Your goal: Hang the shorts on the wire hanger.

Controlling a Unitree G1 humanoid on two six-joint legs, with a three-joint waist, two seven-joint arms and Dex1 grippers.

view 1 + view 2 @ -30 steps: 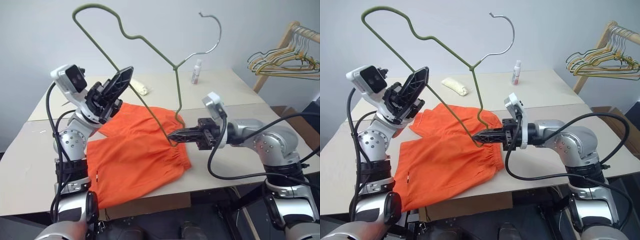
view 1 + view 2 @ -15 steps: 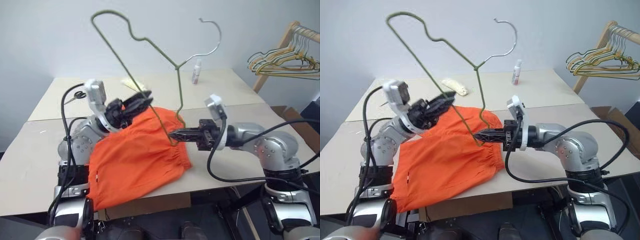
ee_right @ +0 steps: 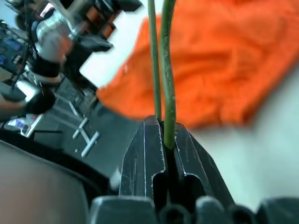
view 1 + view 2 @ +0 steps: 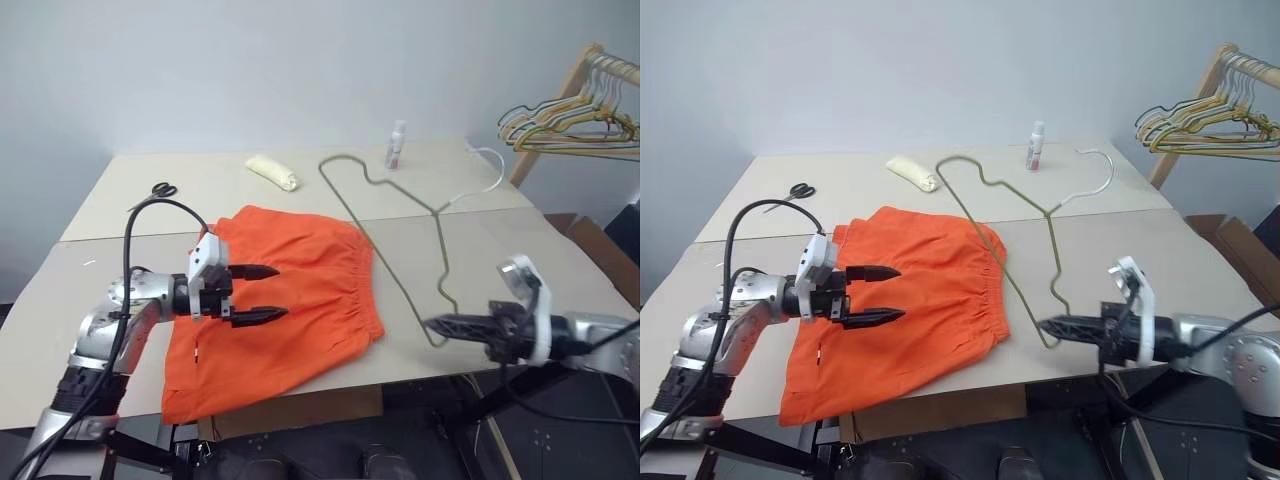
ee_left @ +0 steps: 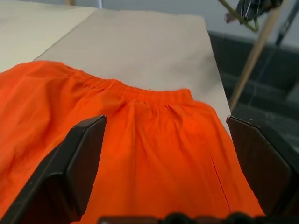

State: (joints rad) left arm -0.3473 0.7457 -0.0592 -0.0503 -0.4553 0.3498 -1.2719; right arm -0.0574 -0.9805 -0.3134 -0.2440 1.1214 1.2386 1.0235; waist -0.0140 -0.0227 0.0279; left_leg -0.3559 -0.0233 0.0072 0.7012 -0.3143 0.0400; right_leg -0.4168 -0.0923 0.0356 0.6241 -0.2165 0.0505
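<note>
Table: scissors, bottle, shorts.

Head stereo downward; wrist close-ups.

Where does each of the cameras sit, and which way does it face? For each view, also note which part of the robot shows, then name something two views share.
Left eye and right eye views: on the head, looking forward and down at the table; both arms show.
Left wrist view: on the left wrist, looking between the open left gripper fingers over the shorts.
Right wrist view: on the right wrist, looking along the right gripper, shut on the wire hanger.
Shared: both wrist views show the orange shorts.
</note>
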